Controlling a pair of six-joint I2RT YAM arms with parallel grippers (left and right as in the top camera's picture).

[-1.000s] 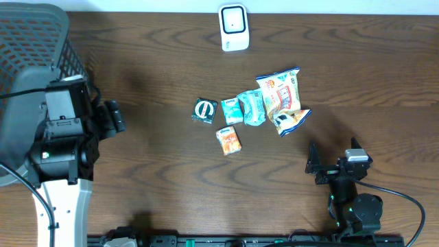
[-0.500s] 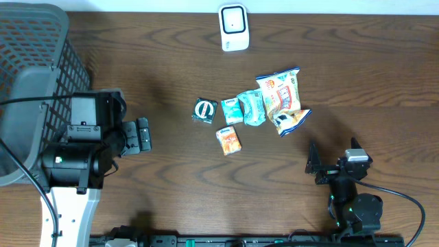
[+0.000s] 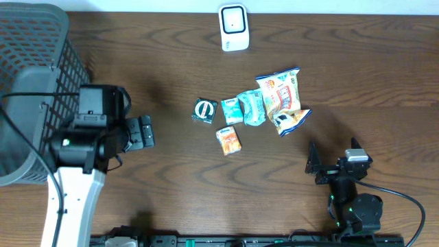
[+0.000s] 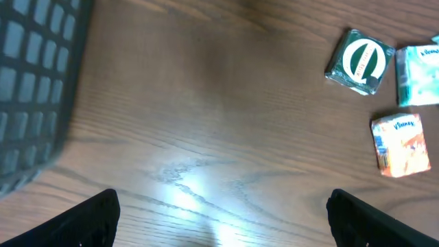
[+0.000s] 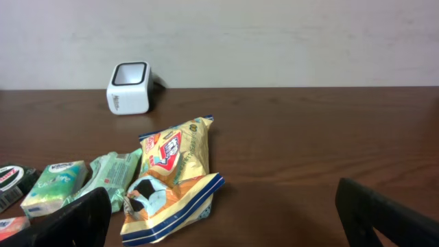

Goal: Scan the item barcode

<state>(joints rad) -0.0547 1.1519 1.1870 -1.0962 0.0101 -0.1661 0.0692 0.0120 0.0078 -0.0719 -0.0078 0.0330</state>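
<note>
Barely started, I'd say. Left gripper (image 3: 145, 132) and right gripper (image 3: 314, 165) are both wide open, holding nothing. Packs (image 3: 229, 140) sit mid-table (image 3: 384, 82), well apart from the scanner (image 3: 233, 27) at the back edge. Grabbing one and scanning it is all left to do.

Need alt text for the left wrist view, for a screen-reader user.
The left claw hangs open over the wood table, holding nothing. At upper right lie a dark green packet, a teal packet and an orange packet; a dark mesh basket fills the left edge.
</note>
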